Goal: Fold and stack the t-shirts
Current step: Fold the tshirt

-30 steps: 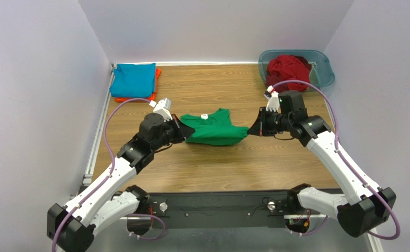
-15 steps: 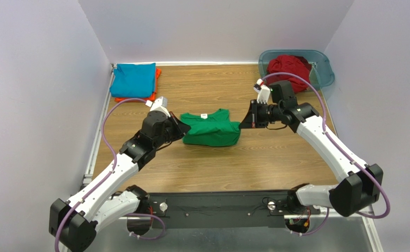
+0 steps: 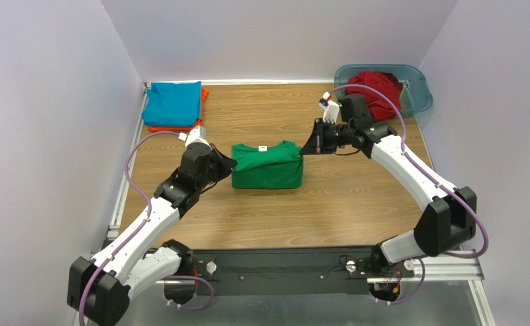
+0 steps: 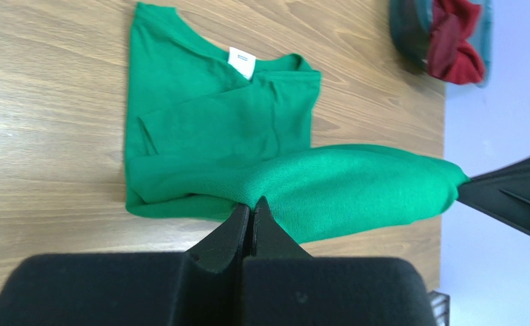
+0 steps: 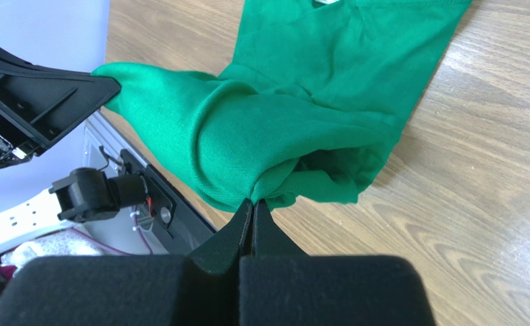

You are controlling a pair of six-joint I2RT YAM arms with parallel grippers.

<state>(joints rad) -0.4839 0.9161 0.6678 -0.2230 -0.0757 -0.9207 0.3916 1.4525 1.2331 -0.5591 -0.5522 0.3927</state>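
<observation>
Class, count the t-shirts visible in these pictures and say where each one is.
4: green shirt mid-table; teal-blue shirt folded at the far left corner, atop an orange shirt; dark red shirt in the tub, far right. More may be hidden.

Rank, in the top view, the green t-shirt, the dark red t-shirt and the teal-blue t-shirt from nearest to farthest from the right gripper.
1. The green t-shirt, at the table's centre, its edge held by the right gripper.
2. The dark red t-shirt, in the tub at the far right corner.
3. The teal-blue t-shirt, folded at the far left corner.
</observation>
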